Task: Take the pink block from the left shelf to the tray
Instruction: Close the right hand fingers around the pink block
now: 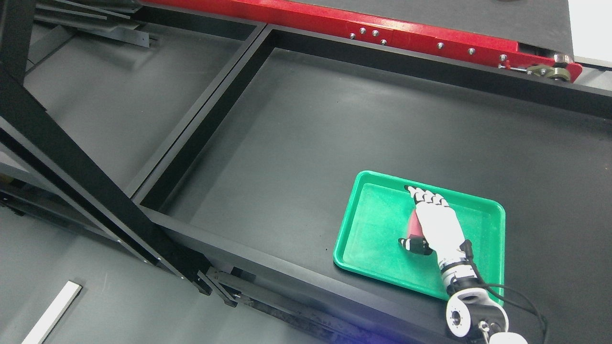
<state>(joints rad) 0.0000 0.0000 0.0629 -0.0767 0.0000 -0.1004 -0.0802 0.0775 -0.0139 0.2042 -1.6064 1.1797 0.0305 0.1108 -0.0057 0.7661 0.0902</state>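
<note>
Right hand (437,224) sits over the green tray (377,229) near the desk's front edge, fingers (425,195) open over the pink block (414,225).

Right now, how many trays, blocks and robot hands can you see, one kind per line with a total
Trays: 1, the green tray
Blocks: 1, the pink block, mostly hidden under the hand
Robot hands: 1, the right hand, over the tray
Total: 3
</note>
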